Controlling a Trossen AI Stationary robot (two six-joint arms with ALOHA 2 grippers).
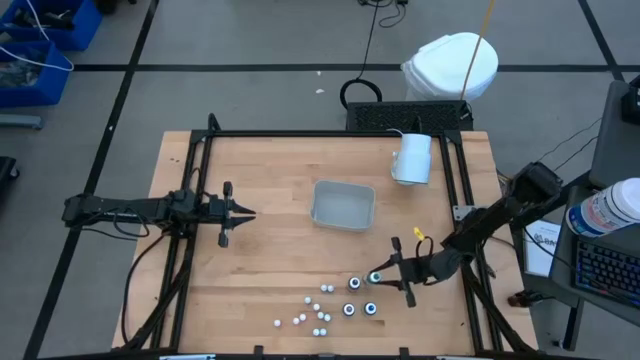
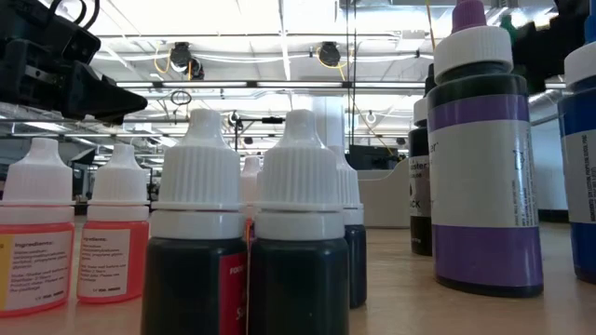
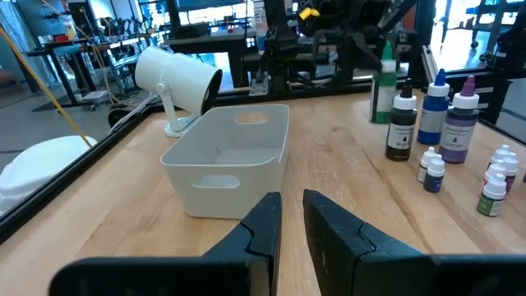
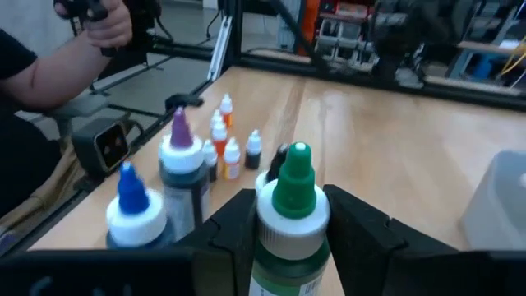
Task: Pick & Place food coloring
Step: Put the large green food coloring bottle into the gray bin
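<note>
Near the counter's front edge, our right gripper (image 4: 283, 226) has its fingers closed around the green-capped bottle (image 4: 289, 210), ready to lift it toward the grey tray (image 1: 343, 205). The right wrist view shows this grip. Our left gripper (image 1: 238, 213) waits near the left edge, fingers nearly closed, empty.

The wooden table (image 1: 270, 270) under me carries a grey tray (image 1: 343, 205) ahead of my left gripper (image 1: 243, 213) and a white cylinder (image 1: 412, 158) on its side beyond it. Just beside my right gripper (image 1: 378, 277) stand the larger food coloring bottles (image 1: 354, 284). Farther from it, toward my left gripper's side, small white-capped bottles (image 1: 318, 316) are scattered.
</note>
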